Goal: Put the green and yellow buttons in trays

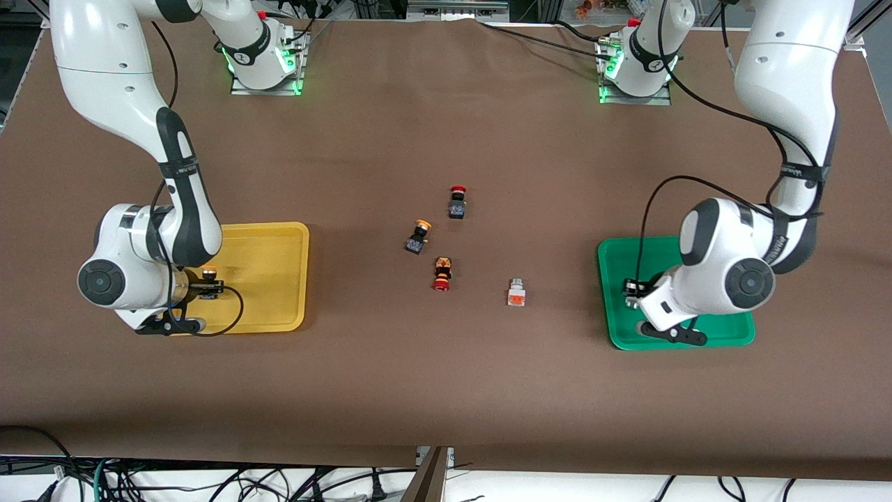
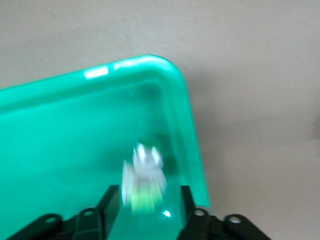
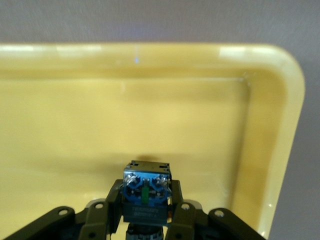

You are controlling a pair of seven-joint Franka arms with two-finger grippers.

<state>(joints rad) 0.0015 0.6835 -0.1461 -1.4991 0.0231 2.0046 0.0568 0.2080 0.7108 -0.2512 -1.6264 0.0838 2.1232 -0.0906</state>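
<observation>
Both arms are at the release stage, each over its own tray. The right gripper (image 3: 145,212) hangs over the yellow tray (image 1: 279,240), at the right arm's end of the desk, its fingers clamped on a yellow-capped button with a black-and-blue body (image 3: 146,192); the cap points down toward the wrist and the terminals face outward. The left gripper (image 2: 147,202) is low over the green tray (image 2: 60,130), at the left arm's end of the desk, near a tray corner, with its fingers standing apart on either side of a white square button with a green face (image 2: 143,180); this part is blurred, and it appears to be loose or falling. On the bare mat mid-desk lie another yellow-capped button (image 1: 418,236), a white square button with an orange face (image 1: 516,292), and two red-capped buttons, one (image 1: 457,201) nearer the bases and one (image 1: 442,274) nearer the front camera. In my judgement, the right arm should lower close to the tray floor, away from the wall, before parting its fingers, lest the rounded cap roll. The left arm should lift straight up, clear of the rim.
</observation>
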